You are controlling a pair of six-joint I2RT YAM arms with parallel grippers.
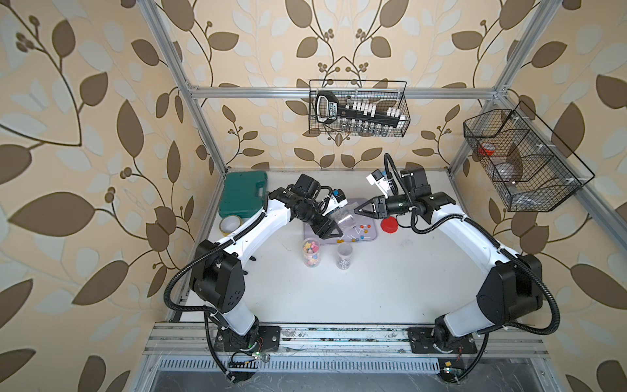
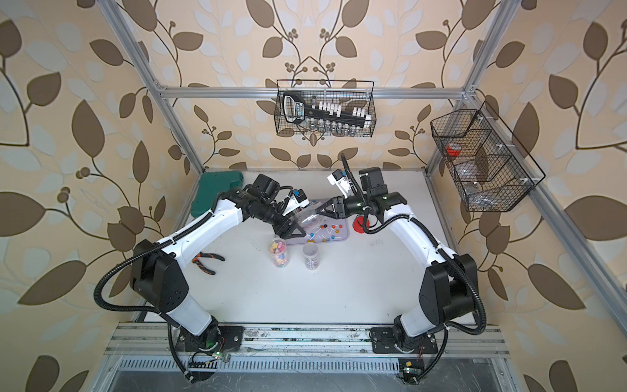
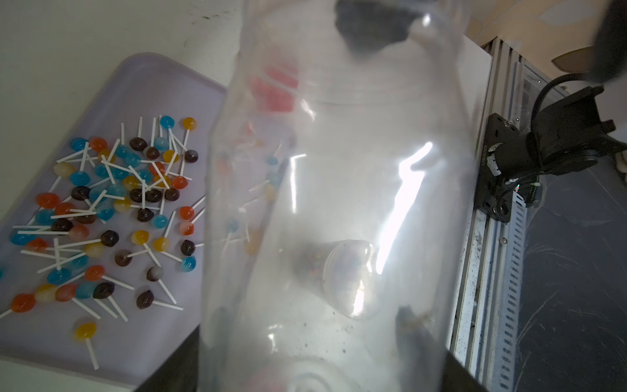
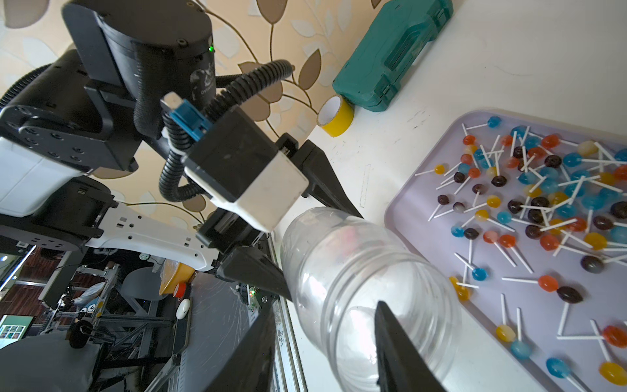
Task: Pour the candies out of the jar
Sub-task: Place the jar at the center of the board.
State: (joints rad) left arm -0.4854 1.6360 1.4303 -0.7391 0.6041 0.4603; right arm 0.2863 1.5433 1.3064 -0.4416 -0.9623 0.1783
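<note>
In both top views the clear jar (image 1: pixel 342 219) (image 2: pixel 307 217) hangs tilted over the lilac tray (image 1: pixel 371 224) (image 2: pixel 342 234). My left gripper (image 1: pixel 330 234) (image 2: pixel 298 230) (image 3: pixel 298 346) is shut on the jar's body (image 3: pixel 339 203). The jar (image 4: pixel 356 271) looks empty. The candies (image 3: pixel 129 203) (image 4: pixel 543 210), round lollipops on white sticks, lie scattered on the tray (image 3: pixel 152 85) (image 4: pixel 424 237). My right gripper (image 1: pixel 358 209) (image 2: pixel 319 210) (image 4: pixel 327 305) is at the jar's mouth. One finger sits inside the rim and the other outside, with a gap showing to the wall.
Two open jars stand in front of the tray, one with star sweets (image 1: pixel 311 253) and one with dark swirled ones (image 1: pixel 344 256). A red lid (image 1: pixel 389 224) lies right of the tray. A green case (image 1: pixel 242 193), a tape roll (image 1: pixel 230 224) and pliers (image 2: pixel 207 263) lie at the left.
</note>
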